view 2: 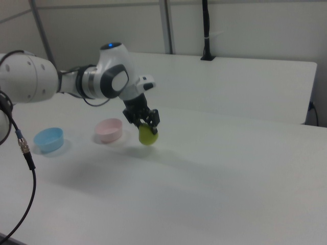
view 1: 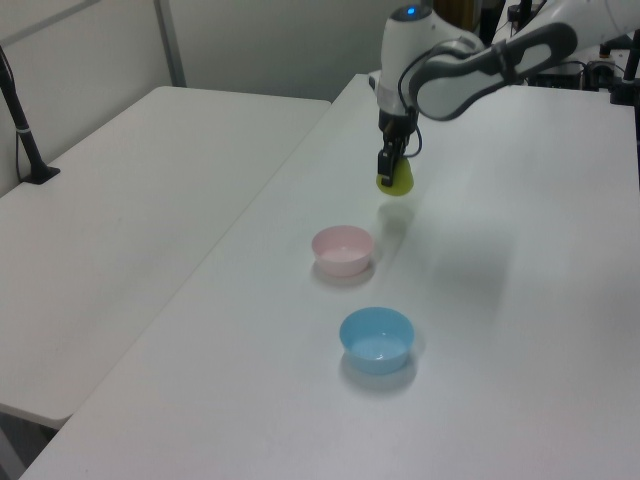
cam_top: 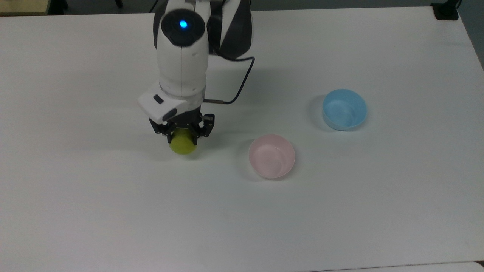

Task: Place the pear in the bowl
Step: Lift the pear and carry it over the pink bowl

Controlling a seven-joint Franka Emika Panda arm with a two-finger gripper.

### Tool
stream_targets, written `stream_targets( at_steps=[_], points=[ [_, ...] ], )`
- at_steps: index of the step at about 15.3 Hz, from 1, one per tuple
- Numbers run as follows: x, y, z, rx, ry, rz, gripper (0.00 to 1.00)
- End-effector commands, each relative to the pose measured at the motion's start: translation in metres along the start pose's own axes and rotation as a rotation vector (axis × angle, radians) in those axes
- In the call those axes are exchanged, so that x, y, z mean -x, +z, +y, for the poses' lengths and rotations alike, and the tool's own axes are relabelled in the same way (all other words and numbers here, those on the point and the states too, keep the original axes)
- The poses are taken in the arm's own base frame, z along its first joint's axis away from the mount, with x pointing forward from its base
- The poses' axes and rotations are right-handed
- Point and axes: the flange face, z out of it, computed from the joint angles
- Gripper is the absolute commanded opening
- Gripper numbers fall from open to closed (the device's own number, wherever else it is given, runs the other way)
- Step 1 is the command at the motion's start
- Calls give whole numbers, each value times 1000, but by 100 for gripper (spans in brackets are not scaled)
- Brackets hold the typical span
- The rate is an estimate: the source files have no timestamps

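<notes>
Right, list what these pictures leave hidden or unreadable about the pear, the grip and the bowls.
- The pear's top and stem: in the top view the gripper and wrist cover them.
- Finger contact on the pear: too small to read in the left view.
- The pink bowl's inside: the right view looks across its near wall.
- The blue bowl's inside: likewise in the right view.
- The arm's base: cut off by the top view's upper edge.

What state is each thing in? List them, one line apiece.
gripper: shut on the pear, raised above the table.
pear: held, lifted off the table, its shadow beneath it in the right view.
pink bowl: upright, empty, on the table.
light blue bowl: upright, empty, on the table.
table: white, bearing both bowls.
</notes>
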Motion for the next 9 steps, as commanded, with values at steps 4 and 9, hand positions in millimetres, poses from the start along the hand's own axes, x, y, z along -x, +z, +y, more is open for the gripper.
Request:
stream_targets(
  at_steps=[4, 9],
  points=[
    [-10, -87, -11, -130, 89, 41, 26],
    [-12, -99, -81, -150, 105, 54, 26]
  ],
)
